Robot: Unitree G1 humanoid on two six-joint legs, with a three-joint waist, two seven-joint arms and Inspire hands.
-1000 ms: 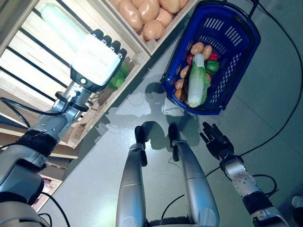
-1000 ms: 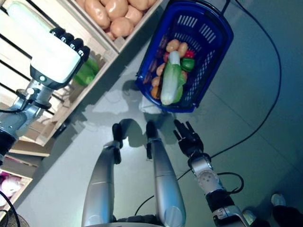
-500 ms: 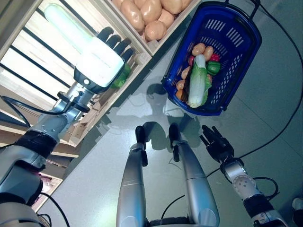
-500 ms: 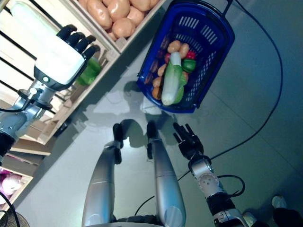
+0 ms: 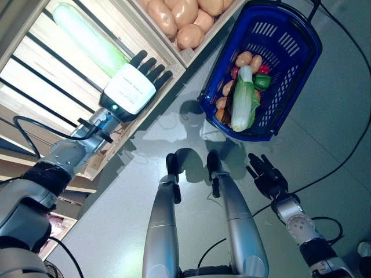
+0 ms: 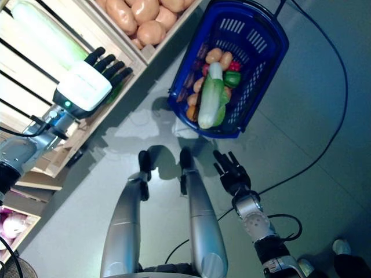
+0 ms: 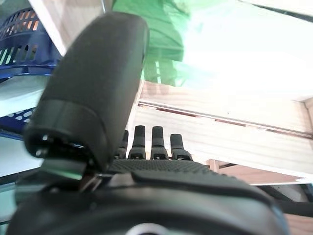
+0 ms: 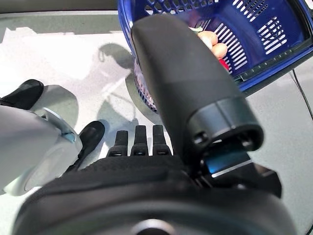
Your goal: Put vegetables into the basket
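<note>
The left hand [image 5: 134, 87], fingers straight and empty, has drawn back from the shelf [image 5: 52, 87]. Right hand [image 5: 268, 178] hangs open at five o'clock. No legible writing on the blue basket [image 5: 290, 69].

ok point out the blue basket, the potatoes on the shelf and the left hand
blue basket [image 5: 301, 61], left eye view, bare slotted side wall
potatoes [image 5: 188, 36], left eye view, nearest potato at the crate's corner
left hand [image 5: 132, 92], left eye view, white back of the hand
</note>
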